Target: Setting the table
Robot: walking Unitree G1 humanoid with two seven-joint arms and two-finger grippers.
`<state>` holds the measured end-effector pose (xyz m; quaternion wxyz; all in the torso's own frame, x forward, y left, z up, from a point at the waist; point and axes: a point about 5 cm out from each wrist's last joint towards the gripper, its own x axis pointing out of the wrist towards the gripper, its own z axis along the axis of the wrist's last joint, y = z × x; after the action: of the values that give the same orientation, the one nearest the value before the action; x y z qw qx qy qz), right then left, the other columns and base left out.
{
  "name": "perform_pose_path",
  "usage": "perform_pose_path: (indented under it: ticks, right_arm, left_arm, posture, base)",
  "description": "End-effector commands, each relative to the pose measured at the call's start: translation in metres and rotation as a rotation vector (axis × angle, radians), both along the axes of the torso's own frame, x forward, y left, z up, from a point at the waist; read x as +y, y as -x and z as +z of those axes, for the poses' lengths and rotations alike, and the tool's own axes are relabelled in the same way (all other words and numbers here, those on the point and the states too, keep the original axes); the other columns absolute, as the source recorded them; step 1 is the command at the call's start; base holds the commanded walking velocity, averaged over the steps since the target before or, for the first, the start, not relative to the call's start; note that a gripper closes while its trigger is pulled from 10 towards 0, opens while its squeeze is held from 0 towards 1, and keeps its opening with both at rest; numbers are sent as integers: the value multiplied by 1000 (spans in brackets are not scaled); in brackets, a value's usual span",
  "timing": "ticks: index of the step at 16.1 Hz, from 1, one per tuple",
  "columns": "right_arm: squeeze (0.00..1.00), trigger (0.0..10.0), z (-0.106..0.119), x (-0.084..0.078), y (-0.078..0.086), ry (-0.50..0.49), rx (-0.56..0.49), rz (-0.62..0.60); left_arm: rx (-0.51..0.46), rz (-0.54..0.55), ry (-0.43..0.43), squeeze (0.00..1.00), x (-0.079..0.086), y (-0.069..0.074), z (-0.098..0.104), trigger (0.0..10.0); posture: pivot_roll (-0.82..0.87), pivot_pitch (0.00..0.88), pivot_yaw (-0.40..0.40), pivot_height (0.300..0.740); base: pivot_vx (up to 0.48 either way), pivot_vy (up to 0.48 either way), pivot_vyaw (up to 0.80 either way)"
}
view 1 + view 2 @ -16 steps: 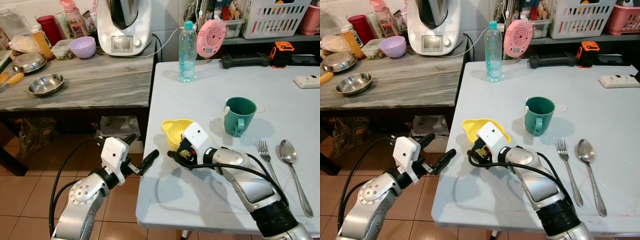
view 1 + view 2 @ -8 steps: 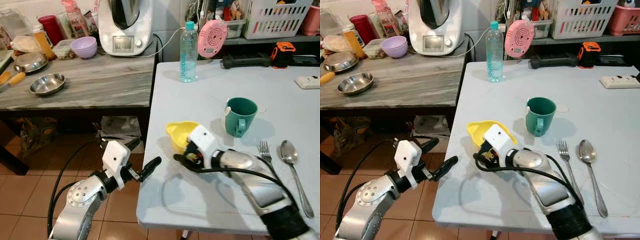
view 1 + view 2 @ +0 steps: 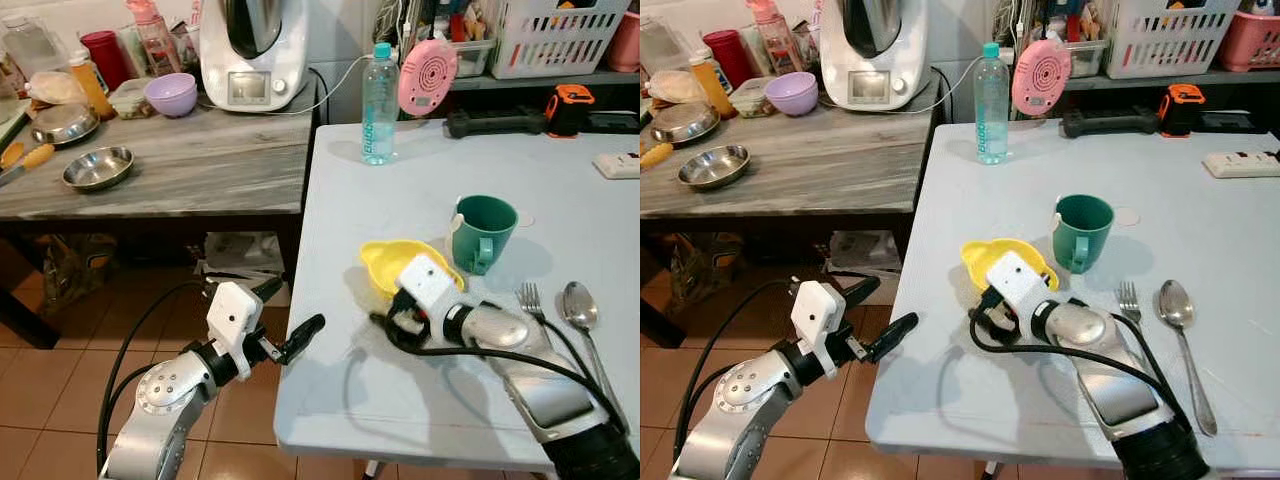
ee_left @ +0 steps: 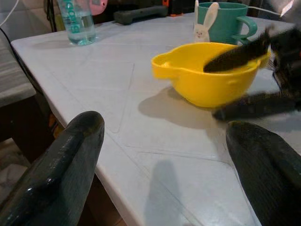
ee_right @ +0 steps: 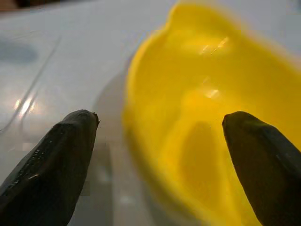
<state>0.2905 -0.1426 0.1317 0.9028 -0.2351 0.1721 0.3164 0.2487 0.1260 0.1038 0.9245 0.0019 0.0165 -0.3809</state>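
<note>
Yellow plastic bowl on the white desk sits straddled by the right end effector, 1 finger inside, 1 outside, apart.

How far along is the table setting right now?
Laid out: green mug, fork and spoon on the white table. In hand: right gripper straddling the yellow bowl rim, one finger inside. Left: placing the bowl. Left gripper waits off the table edge.

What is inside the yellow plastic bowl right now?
One black finger of the right gripper reaches over the rim of the yellow plastic bowl; no contents show, though its bottom is partly hidden.
</note>
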Motion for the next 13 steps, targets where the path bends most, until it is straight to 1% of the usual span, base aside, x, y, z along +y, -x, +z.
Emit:
perform_pose_path:
  ticks: [1,2,3,4,5,6,7,8,9,10,11,12,13]
  right_arm:
    - [1000,10000,12,6,-2,-21,-57,17]
    - [467,10000,17,13,-2,-29,-67,41]
    - [467,10000,18,15,-2,-31,-69,48]
    - [0,10000,19,19,-1,-36,-68,57]
    - [0,10000,21,25,1,-41,-52,86]
    - [0,4118,17,29,4,-46,-16,95]
    - [0,0,13,29,6,-47,11,92]
    - [0,0,8,29,9,-48,41,99]
    - [0,2549,1,30,15,-48,81,116]
    - [0,2824,-1,30,16,-48,92,112]
    - [0,8118,-6,29,20,-32,113,110]
    - [0,6824,-8,26,20,-17,123,91]
    - [0,3098,-8,24,20,-7,125,79]
  left_arm:
    - [-13,-1,-6,0,2,0,5,10000]
    - [-14,-4,-8,0,2,-1,5,10000]
    - [-14,-5,-9,0,2,-1,5,10000]
    - [-13,-7,-9,0,2,-1,6,10000]
    - [-13,-13,-8,0,1,0,6,10000]
    - [-13,-22,-9,0,1,1,6,10000]
    - [-11,-27,-7,0,1,1,7,10000]
    - [-10,-29,-8,0,1,2,6,10000]
    - [-4,-38,-8,0,1,3,6,10000]
    - [-3,-40,-8,0,0,3,5,10000]
    - [-2,-43,-8,0,-1,4,5,10000]
    - [-2,-43,-5,0,-2,4,5,10000]
    - [-2,-43,-4,0,-2,4,6,10000]
  posture:
    - [-94,0,97,740]
    - [-93,0,99,740]
    - [-93,0,99,740]
    - [-94,0,100,740]
    - [-90,0,100,740]
    - [-90,0,100,740]
    - [-86,0,99,740]
    - [-85,0,99,740]
    - [-85,0,96,740]
    - [-85,0,96,740]
    - [-88,0,95,740]
    - [-89,1,95,740]
    - [-90,1,95,740]
  base:
    - [0,0,0]
    - [0,0,0]
    - [0,0,0]
    - [0,0,0]
    - [0,0,0]
    - [0,0,0]
    - [0,0,0]
    - [0,0,0]
    - [0,0,0]
    - [0,0,0]
    - [0,0,0]
    - [0,0,0]
    - [0,0,0]
